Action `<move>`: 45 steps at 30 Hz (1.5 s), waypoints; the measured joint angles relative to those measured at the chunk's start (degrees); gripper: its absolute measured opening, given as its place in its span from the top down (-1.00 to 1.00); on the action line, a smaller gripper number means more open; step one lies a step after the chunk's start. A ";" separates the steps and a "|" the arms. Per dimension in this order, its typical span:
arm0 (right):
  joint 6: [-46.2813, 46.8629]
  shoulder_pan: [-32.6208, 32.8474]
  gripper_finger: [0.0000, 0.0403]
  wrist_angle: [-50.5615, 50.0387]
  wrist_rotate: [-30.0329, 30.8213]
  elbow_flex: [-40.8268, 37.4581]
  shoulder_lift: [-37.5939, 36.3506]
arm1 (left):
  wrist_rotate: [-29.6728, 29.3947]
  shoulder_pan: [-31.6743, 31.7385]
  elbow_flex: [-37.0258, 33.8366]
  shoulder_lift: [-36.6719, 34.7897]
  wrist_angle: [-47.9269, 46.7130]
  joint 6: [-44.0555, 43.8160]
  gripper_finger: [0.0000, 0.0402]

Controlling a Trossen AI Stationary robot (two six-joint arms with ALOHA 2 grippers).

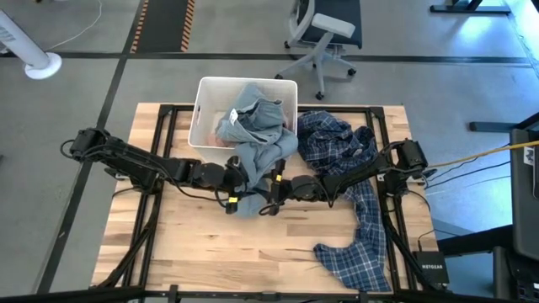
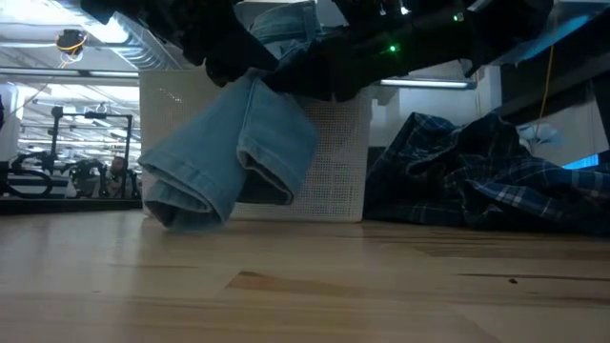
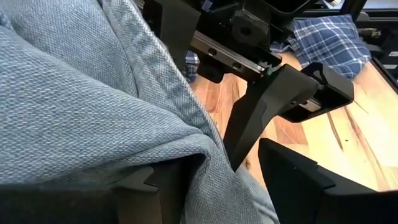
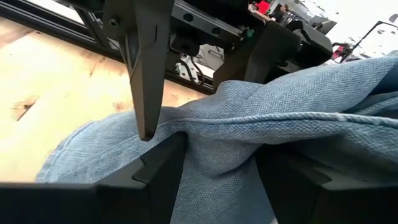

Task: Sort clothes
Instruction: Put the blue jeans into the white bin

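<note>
A grey-blue top (image 1: 257, 135) spills out of the white bin (image 1: 205, 94) over its near rim onto the middle of the table. My left gripper (image 1: 238, 192) and my right gripper (image 1: 271, 200) meet at its near end, tip to tip, and neither is shut on it. In the low view the top (image 2: 238, 143) hangs below the grippers, and its folded lower end (image 2: 181, 208) reaches down to the tabletop. The blue-white plaid shirt (image 1: 349, 156) lies spread on the table's right side. My left gripper is part open, with a bunched fold of the grey-blue top (image 3: 199, 162) between its two fingers, several layers thick. It comes in about level from the table's left. The cloth hangs slack below the fingers. My right gripper is closing on the same bunch of the top (image 4: 217, 149) between its two fingers, right beside the left arm's fingers (image 4: 146, 93). It comes in about level from the table's right. The cloth sags slack toward the table.
The plaid shirt trails to the near right corner (image 1: 345, 257). A pinkish piece (image 1: 216, 141) shows low in the bin. Black frame rails (image 1: 160, 135) run along the table's sides. Bare wood (image 1: 219, 252) lies at the near left. An office chair (image 1: 324, 34) stands beyond the table.
</note>
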 joint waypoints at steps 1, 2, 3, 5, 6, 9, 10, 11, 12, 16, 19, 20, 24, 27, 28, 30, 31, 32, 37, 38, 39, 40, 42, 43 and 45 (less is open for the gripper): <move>-0.26 -0.01 -0.03 0.07 0.28 0.06 0.00 | -0.02 0.00 0.00 0.00 0.25 0.03 0.09; -0.46 0.01 0.02 0.15 0.46 0.06 0.00 | 0.01 0.00 0.00 0.00 0.52 0.04 0.09; -0.60 0.01 0.09 0.24 0.63 0.06 0.00 | 0.01 0.00 0.00 0.00 0.69 0.04 0.09; -0.91 -0.01 0.28 0.50 0.69 0.06 0.00 | 0.01 0.00 0.00 0.00 0.82 0.04 0.09; -1.44 0.01 0.40 0.47 0.66 0.09 0.00 | -0.05 0.00 0.00 0.00 0.80 0.19 0.09; -3.18 0.06 0.77 -0.26 0.26 0.11 0.00 | -0.08 0.01 -0.04 0.00 0.51 0.33 0.09; -3.65 0.06 0.82 -0.35 -0.12 0.11 0.00 | -0.15 -0.01 -0.07 0.00 0.41 0.32 0.09; -4.21 0.06 0.82 -0.42 -0.37 0.11 0.00 | -0.30 -0.04 -0.07 -0.02 0.39 0.31 0.09; -4.62 0.06 0.82 -0.56 -0.35 0.13 0.00 | -0.41 -0.04 -0.07 -0.02 0.40 0.30 0.09; -5.07 0.06 0.78 -1.34 0.68 0.24 -0.11 | -0.71 -0.02 -0.07 -0.60 0.06 0.71 0.09; -5.94 0.06 0.78 -2.18 0.44 0.62 -1.06 | -0.54 -0.14 -0.03 -2.56 -0.98 0.22 0.09; -6.23 0.06 0.79 -2.27 0.23 0.69 -1.52 | -0.42 -0.17 0.05 -3.46 -1.43 0.01 0.09; -7.31 -0.01 0.81 -2.06 -1.48 0.94 -3.39 | -0.15 -0.50 0.17 -7.23 -3.14 -0.71 0.09; -8.42 0.03 0.83 -3.46 -1.27 0.55 -5.30 | -1.42 -0.83 0.20 -10.00 -5.73 -1.52 0.09; -8.54 0.14 0.83 -4.54 -0.99 0.26 -5.88 | -1.76 -0.88 -0.02 -10.97 -6.93 -1.64 0.09; -8.68 0.16 0.82 -6.63 -0.94 0.33 -6.84 | -2.17 -1.19 0.25 -12.14 -7.14 -2.22 0.09; -8.99 0.14 0.82 -7.89 -0.89 0.33 -7.58 | -2.45 -1.31 0.24 -12.79 -8.65 -2.66 0.09; -9.28 0.14 0.82 -8.81 -0.73 0.33 -8.29 | -2.96 -1.67 0.08 -13.22 -10.57 -3.11 0.09; -10.32 0.14 0.82 -10.76 -0.33 0.35 -10.56 | -7.27 -2.80 0.09 -15.12 -13.26 -4.72 0.09; -11.16 0.13 0.82 -10.49 -0.33 0.36 -11.34 | -8.17 -2.99 0.09 -15.17 -13.47 -4.76 0.09; -12.10 0.12 0.82 -10.61 -0.31 0.50 -12.24 | -8.89 -3.13 0.09 -15.16 -13.49 -4.75 0.09; -12.86 0.10 0.82 -10.94 -0.23 1.00 -13.00 | -9.42 -3.13 0.09 -15.15 -13.60 -4.75 0.09; -15.19 0.08 0.82 -11.71 -0.04 2.15 -14.49 | -9.80 -3.08 0.09 -15.19 -13.24 -4.75 0.09; -16.47 0.04 0.82 -12.73 0.01 2.83 -15.08 | -9.81 -3.08 0.09 -15.23 -13.26 -4.70 0.09; -20.04 -0.01 0.82 -14.35 1.32 5.02 -15.90 | -9.79 -3.08 0.09 -15.16 -13.53 -4.61 0.09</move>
